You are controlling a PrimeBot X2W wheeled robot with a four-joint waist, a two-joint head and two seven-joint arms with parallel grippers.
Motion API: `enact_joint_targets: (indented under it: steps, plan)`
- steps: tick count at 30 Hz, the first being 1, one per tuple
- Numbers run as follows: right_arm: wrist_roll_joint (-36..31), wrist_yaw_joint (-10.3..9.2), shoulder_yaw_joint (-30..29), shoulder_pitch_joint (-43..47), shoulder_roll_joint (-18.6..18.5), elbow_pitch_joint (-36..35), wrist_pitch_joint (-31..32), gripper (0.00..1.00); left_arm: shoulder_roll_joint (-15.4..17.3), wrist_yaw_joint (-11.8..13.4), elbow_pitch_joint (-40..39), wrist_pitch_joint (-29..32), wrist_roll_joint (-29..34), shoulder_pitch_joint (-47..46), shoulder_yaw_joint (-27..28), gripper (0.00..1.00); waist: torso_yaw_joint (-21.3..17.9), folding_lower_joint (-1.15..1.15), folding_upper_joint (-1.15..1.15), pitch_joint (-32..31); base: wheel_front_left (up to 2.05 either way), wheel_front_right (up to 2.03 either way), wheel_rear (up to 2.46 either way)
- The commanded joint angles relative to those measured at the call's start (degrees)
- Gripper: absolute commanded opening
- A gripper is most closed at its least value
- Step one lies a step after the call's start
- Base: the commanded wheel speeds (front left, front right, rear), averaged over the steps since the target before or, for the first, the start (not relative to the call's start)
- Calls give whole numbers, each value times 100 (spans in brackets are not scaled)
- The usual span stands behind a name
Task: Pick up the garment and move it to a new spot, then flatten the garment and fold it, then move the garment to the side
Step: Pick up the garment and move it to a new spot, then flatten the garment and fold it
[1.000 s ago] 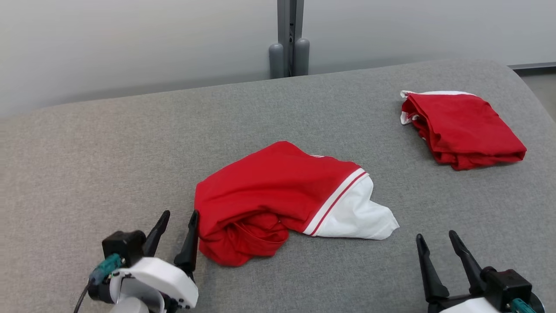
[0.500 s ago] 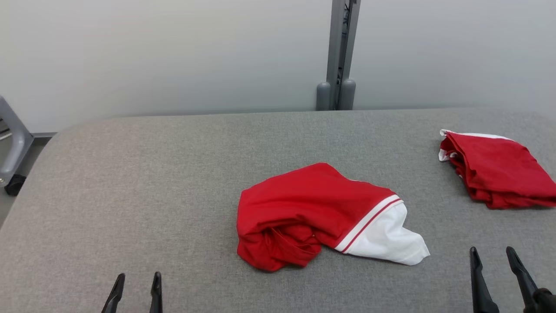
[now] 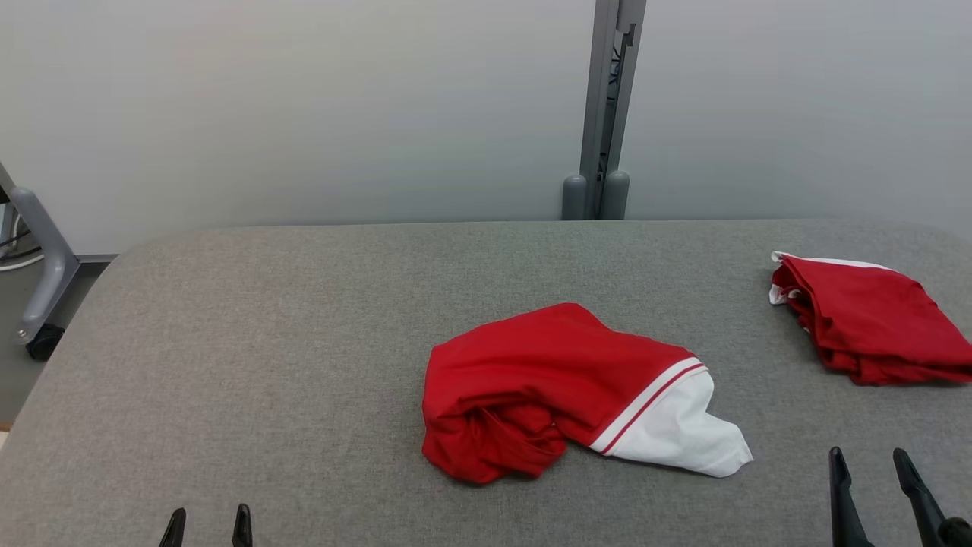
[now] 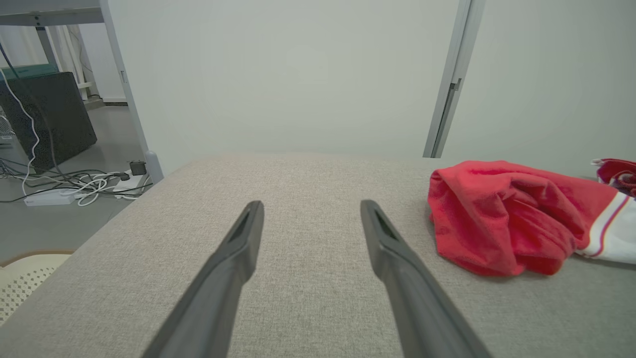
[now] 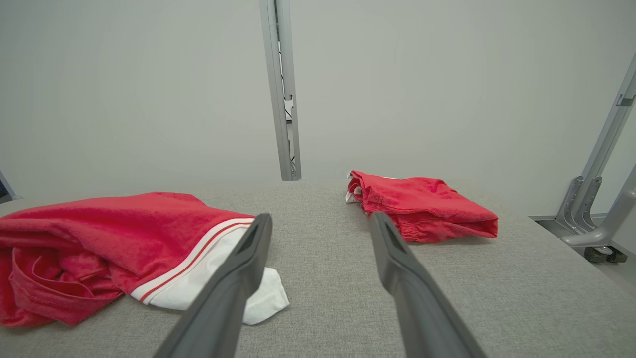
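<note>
A crumpled red garment (image 3: 547,380) with a white, red-striped end lies in a heap at the middle of the grey table (image 3: 266,365). In the left wrist view the garment (image 4: 502,214) lies to the right of my open left gripper (image 4: 310,209), apart from it. My left gripper (image 3: 206,524) shows just its fingertips at the bottom left of the head view. My right gripper (image 3: 869,462) stands open at the bottom right, empty. In the right wrist view the garment (image 5: 114,238) sits left of my right gripper (image 5: 320,221).
A second red garment (image 3: 866,319), folded, rests at the table's far right (image 5: 422,206). A grey post (image 3: 607,114) stands behind the table against the pale wall. A wheeled grey frame leg (image 3: 38,273) is off the left edge. Cables (image 4: 74,184) lie on the floor.
The head camera has tilted up and turned, so the whole scene has shifted. Both grippers have drawn back toward the near edge; the left one no longer touches the garment's side.
</note>
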Motion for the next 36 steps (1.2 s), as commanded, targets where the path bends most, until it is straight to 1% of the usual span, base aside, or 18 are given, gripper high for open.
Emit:
enact_joint_targets:
  steps: [1,4,7,10,13,14,17,20,23,24,25,26,27,28,31,34,35,36]
  plan:
    - [43,0,26,26,-30,18,-3,100,-18,-66,-30,-8,59,17,50,100,-38,0,0,8,0,0,0]
    - [33,0,124,-70,-30,20,-3,100,-78,-282,-167,-9,43,-179,-126,100,-157,0,0,81,0,0,0]
    - [-13,0,267,-167,-31,2,-3,100,-107,-492,-184,-9,-91,-406,-632,100,-341,0,0,188,0,0,0]
    - [-28,0,338,-259,-32,3,-3,100,-119,-579,90,-7,-306,-759,-1254,100,-517,0,0,300,0,0,0]
    - [18,0,415,-340,-29,34,-3,100,-125,-557,781,217,-552,-1113,-1571,100,-711,0,0,430,0,0,0]
    - [29,0,428,-361,-30,36,-3,100,-123,-490,1016,298,-815,-1228,-1582,100,-761,0,0,481,0,0,0]
    - [61,0,500,-434,-30,34,-3,100,-132,-414,1606,349,-1190,-1630,-1652,100,-925,0,0,686,0,0,0]
    - [64,0,515,-528,-31,19,-2,100,-127,-399,2056,287,-1400,-2006,-1641,100,-1034,0,0,917,0,0,0]
    - [68,0,475,-612,-30,19,-2,100,-132,-461,2441,264,-1588,-2273,-1685,100,-1106,0,0,1092,0,0,0]
    - [69,0,469,-635,-30,11,-3,100,-133,-490,2537,256,-1647,-2351,-1701,98,-1123,0,0,1144,0,0,0]
    - [66,0,459,-658,-30,7,-3,100,-128,-509,2628,254,-1676,-2429,-1724,76,-1132,0,0,1195,0,0,0]
    - [72,0,457,-688,-30,-2,-2,100,-120,-537,2710,250,-1670,-2505,-1756,48,-1137,0,0,1240,0,0,0]
    - [81,0,448,-714,-30,-10,-3,100,-107,-549,2806,270,-1686,-2561,-1795,9,-1140,0,0,1279,0,0,0]
    - [91,0,446,-730,-30,-15,-3,100,-90,-566,2888,286,-1704,-2612,-1837,0,-1142,0,0,1308,0,0,0]
    - [118,0,462,-776,-30,29,-2,100,-11,-611,3002,315,-1795,-2756,-1968,0,-1145,0,0,1338,0,0,0]
    - [189,0,459,-788,-30,59,-3,100,205,-635,2718,339,-1835,-2840,-1983,0,-1134,0,0,1298,0,0,0]
    - [210,0,453,-762,-30,69,-3,100,304,-637,2546,390,-1792,-2833,-1996,0,-1124,0,0,1273,0,0,0]
    - [226,0,432,-700,-31,96,-3,100,594,-579,2042,573,-1627,-2794,-2039,0,-1087,0,0,1217,0,0,0]
